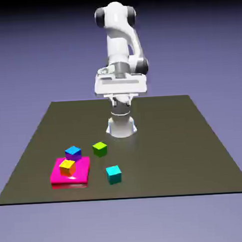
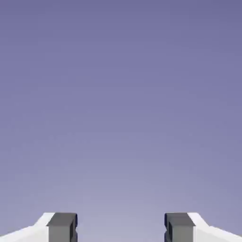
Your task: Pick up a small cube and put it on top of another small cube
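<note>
Teal, small and probably light and stiff, the cube point(image 1: 114, 175) near the table's point(image 1: 160, 161) front edge suits a grip across 2 opposite side faces; the gripper point(image 1: 121, 102) is open.

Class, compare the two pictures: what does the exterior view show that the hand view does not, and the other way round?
Only the exterior view: the dark table, the pink block with the orange-yellow cube on it, the blue-and-purple cube, the lime-green cube, the teal cube and the arm's white links.

Only the hand view: the inner sides of the jaws close up, set wide apart with just backdrop between them.

Both: the blue-violet backdrop and part of the gripper.
</note>
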Robot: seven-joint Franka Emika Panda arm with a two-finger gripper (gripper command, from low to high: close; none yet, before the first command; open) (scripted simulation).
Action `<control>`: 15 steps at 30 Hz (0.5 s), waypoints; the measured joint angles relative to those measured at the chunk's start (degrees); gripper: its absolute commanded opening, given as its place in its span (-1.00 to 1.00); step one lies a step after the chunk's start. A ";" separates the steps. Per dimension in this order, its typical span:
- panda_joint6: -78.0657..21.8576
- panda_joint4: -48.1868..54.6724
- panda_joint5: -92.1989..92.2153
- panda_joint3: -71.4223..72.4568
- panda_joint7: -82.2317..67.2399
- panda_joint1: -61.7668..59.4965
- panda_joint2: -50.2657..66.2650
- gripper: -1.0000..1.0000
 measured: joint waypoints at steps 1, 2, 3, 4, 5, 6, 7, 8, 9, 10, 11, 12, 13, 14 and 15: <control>-2.34 1.26 1.60 -1.04 0.57 0.25 2.08 0.00; -4.67 2.52 3.21 -2.07 1.13 0.50 4.15 0.00; -7.01 3.77 4.81 -3.11 1.70 0.74 6.23 0.00; -9.34 5.03 6.41 -4.15 2.27 0.99 8.31 0.00; -11.68 6.29 8.02 -5.19 2.83 1.24 10.38 0.00; -14.02 7.55 9.62 -6.22 3.40 1.49 12.46 0.00; -16.35 8.80 11.22 -7.26 3.97 1.73 14.54 0.00; -18.69 10.06 12.83 -8.30 4.53 1.98 16.61 0.00; -21.03 11.32 14.43 -9.33 5.10 2.23 18.69 0.00; -23.36 12.58 16.03 -10.37 5.67 2.48 20.76 0.00; -25.70 13.84 17.64 -11.41 6.23 2.74 22.84 0.00; -28.03 15.09 19.24 -12.45 6.80 2.89 24.92 0.00; -30.37 16.35 20.85 -13.48 7.37 2.88 27.00 0.00; -32.71 17.61 22.45 -14.52 7.93 3.25 29.07 0.00; -35.04 18.87 24.05 -15.56 8.50 3.63 31.15 0.00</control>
